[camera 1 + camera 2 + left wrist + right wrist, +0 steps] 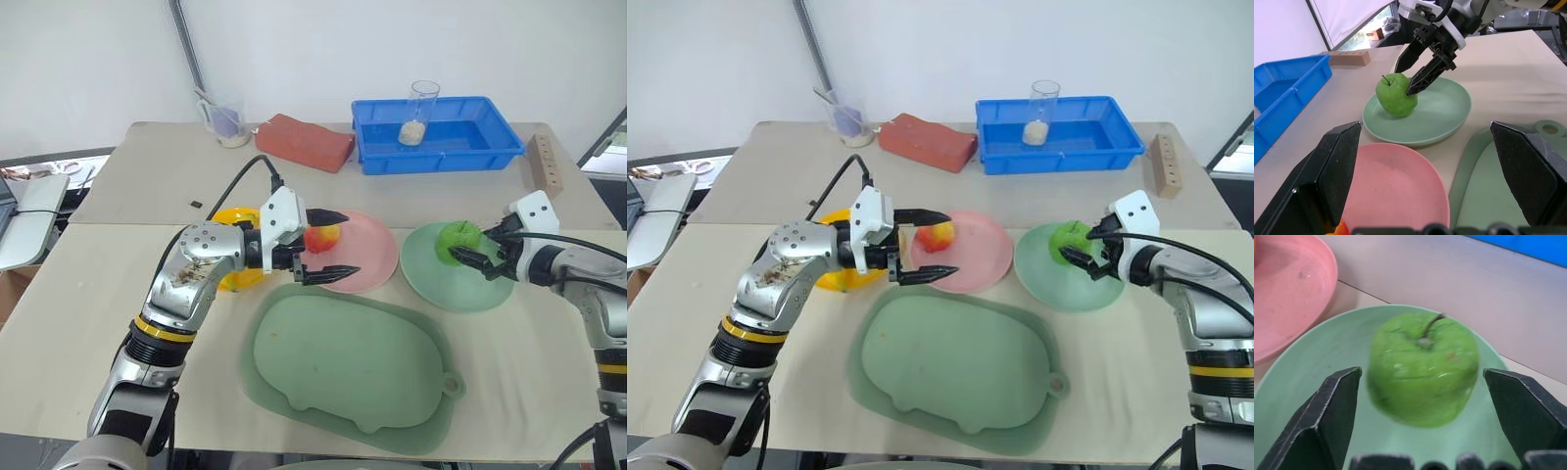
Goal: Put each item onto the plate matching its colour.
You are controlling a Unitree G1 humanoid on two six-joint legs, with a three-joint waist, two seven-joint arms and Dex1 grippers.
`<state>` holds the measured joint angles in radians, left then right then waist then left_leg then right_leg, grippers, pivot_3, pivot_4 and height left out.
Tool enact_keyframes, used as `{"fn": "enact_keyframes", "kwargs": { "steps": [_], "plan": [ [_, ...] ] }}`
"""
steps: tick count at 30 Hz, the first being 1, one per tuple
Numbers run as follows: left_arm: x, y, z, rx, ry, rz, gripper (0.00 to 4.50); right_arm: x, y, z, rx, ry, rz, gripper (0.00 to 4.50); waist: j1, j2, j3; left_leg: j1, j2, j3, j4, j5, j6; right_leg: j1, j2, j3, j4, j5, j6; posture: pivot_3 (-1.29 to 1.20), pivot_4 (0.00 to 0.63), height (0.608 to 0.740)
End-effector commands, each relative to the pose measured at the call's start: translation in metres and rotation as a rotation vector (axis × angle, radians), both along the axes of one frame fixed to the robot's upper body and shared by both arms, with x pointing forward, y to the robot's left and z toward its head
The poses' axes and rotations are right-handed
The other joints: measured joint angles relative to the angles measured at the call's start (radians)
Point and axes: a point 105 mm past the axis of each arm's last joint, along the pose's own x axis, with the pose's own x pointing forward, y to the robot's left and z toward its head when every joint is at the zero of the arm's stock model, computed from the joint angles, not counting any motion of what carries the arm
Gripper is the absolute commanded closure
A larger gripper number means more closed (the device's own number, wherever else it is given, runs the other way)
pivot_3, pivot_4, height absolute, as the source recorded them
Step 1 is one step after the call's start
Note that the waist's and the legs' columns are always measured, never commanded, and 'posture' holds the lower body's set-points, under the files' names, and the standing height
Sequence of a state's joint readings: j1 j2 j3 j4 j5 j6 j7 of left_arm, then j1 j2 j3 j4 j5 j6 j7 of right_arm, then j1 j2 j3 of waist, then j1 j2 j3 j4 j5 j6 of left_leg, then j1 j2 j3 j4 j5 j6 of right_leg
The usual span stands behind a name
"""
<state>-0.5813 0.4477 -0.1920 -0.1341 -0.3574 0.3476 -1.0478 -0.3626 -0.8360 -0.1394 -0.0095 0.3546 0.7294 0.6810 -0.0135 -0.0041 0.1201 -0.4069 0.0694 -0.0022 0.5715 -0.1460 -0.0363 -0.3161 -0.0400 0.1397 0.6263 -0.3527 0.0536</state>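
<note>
A red-and-yellow apple [321, 236] rests on the left part of the pink plate [370, 253]. My left gripper [334, 245] points right over that plate, open, its fingers [1327, 181] wide on either side of the apple without gripping it. On the mint green plate [451, 279] sits the green apple [458, 237] with its stem up. My right gripper [478, 247] is open around that apple [1422, 367], and there is a gap beside each of the fingers [1327, 421]. The yellow plate [233, 220] is mostly hidden behind my left arm.
A large dull-green tray [348, 367] lies at the front middle. At the back stand a blue bin [470, 137] holding a glass cup [421, 113], a red brick [306, 140], a cup with a spoon [227, 122] and a wooden block [546, 164].
</note>
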Motion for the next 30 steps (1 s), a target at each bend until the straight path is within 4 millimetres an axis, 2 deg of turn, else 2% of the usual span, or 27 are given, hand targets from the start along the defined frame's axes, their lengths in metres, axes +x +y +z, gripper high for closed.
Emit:
{"fn": "enact_keyframes", "kwargs": {
  "steps": [1,4,6,7,8,9,10,11,14,15,16,19,22,24,30],
  "plan": [
    [0.003,0.008,0.009,-0.028,-0.019,0.043,0.0,-0.006,-0.001,0.028,0.008,-0.069,0.033,0.03,0.0,0.0,0.0,0.0,0.0,0.0,0.0,0.0,0.0,0.0,0.0,0.0,0.0,0.0,0.0,0.0,0.15,0.74],
    [0.015,0.024,0.012,-0.061,0.016,0.146,0.0,-0.013,-0.001,0.055,0.068,-0.139,0.044,0.03,0.0,0.0,0.0,0.0,0.0,0.0,0.0,0.0,0.0,0.0,0.0,0.0,0.0,0.0,0.0,0.0,0.15,0.74],
    [0.032,0.043,0.018,-0.104,0.036,0.277,0.0,-0.014,-0.007,0.074,0.127,-0.209,0.012,0.03,-0.001,0.0,0.0,0.0,0.0,0.0,0.0,0.0,0.0,0.0,0.0,0.0,0.0,0.0,0.0,0.0,0.15,0.74],
    [0.044,0.056,0.02,-0.131,0.035,0.383,0.0,-0.016,-0.012,0.082,0.142,-0.248,-0.009,0.03,-0.001,0.0,0.0,0.0,0.0,0.0,0.0,0.0,0.0,0.0,0.0,0.0,0.0,0.0,0.0,0.0,0.15,0.74],
    [0.064,0.081,0.023,-0.179,0.025,0.569,0.0,-0.018,-0.021,0.086,0.14,-0.29,-0.042,0.03,-0.001,0.0,0.0,0.0,0.0,0.0,0.0,0.0,0.0,0.0,0.0,0.0,0.0,0.0,0.0,0.0,0.15,0.74],
    [0.075,0.099,0.024,-0.21,0.019,0.694,0.0,-0.02,-0.027,0.088,0.134,-0.316,-0.063,0.03,0.0,0.0,0.0,0.001,0.0,0.0,0.0,0.0,0.0,0.0,0.0,0.0,0.0,0.0,0.0,0.0,0.15,0.74],
    [0.084,0.12,0.024,-0.242,0.012,0.812,0.0,-0.021,-0.036,0.087,0.107,-0.344,-0.108,0.03,0.0,0.0,0.0,0.001,0.0,-0.001,0.0,0.0,0.0,0.001,0.0,0.0,0.0,0.0,0.0,0.0,0.15,0.74],
    [0.087,0.132,0.024,-0.26,0.008,0.877,0.0,-0.022,-0.043,0.086,0.087,-0.361,-0.136,0.03,0.0,-0.001,0.0,0.001,0.0,-0.001,0.0,0.0,0.0,0.0,0.0,0.0,0.0,0.0,0.0,0.0,0.15,0.74],
    [0.095,0.191,0.017,-0.286,-0.023,1.152,0.0,-0.023,-0.068,0.074,0.054,-0.427,-0.268,0.03,-0.001,-0.002,0.0,0.0,0.0,-0.001,0.0,0.0,0.0,0.0,0.0,0.0,0.0,0.0,0.0,0.0,0.15,0.74],
    [0.095,0.221,0.013,-0.302,-0.036,1.283,0.0,-0.022,-0.082,0.065,0.022,-0.451,-0.345,0.03,-0.001,-0.002,0.0,0.0,0.0,-0.001,-0.001,0.0,0.0,0.0,0.0,0.0,0.0,0.0,0.0,0.0,0.15,0.74],
    [0.093,0.242,0.009,-0.326,-0.039,1.376,0.0,-0.022,-0.093,0.056,-0.01,-0.468,-0.405,0.03,-0.001,-0.002,0.0,0.001,0.0,-0.001,0.0,0.0,0.0,0.0,0.0,0.0,0.0,0.0,0.0,0.0,0.15,0.74],
    [0.083,0.28,-0.004,-0.346,-0.04,1.541,0.0,-0.022,-0.115,0.037,-0.076,-0.498,-0.534,0.03,-0.002,-0.001,0.0,0.001,0.0,-0.001,-0.001,0.0,0.0,0.0,0.0,0.0,0.001,0.0,0.001,0.0,0.15,0.74],
    [0.071,0.307,-0.03,-0.283,-0.035,1.671,0.0,-0.02,-0.136,0.013,-0.101,-0.503,-0.681,0.03,-0.003,-0.001,0.0,0.002,0.0,-0.001,-0.002,0.0,-0.001,-0.001,0.0,0.0,0.0,0.0,0.001,0.0,0.15,0.74],
    [0.064,0.318,-0.044,-0.264,-0.017,1.728,0.0,-0.019,-0.142,0.001,-0.097,-0.495,-0.728,0.03,-0.003,0.0,-0.001,0.003,0.0,0.0,-0.002,0.0,-0.001,-0.001,0.0,0.0,0.0,0.0,0.001,0.0,0.15,0.74],
    [0.052,0.337,-0.076,-0.245,0.055,1.819,0.0,-0.015,-0.15,-0.02,-0.09,-0.471,-0.8,0.03,0.0,0.001,-0.002,0.004,0.0,0.0,-0.002,0.001,-0.002,-0.001,0.0,0.0,0.0,0.0,0.001,0.0,0.15,0.74]
  ]
}}
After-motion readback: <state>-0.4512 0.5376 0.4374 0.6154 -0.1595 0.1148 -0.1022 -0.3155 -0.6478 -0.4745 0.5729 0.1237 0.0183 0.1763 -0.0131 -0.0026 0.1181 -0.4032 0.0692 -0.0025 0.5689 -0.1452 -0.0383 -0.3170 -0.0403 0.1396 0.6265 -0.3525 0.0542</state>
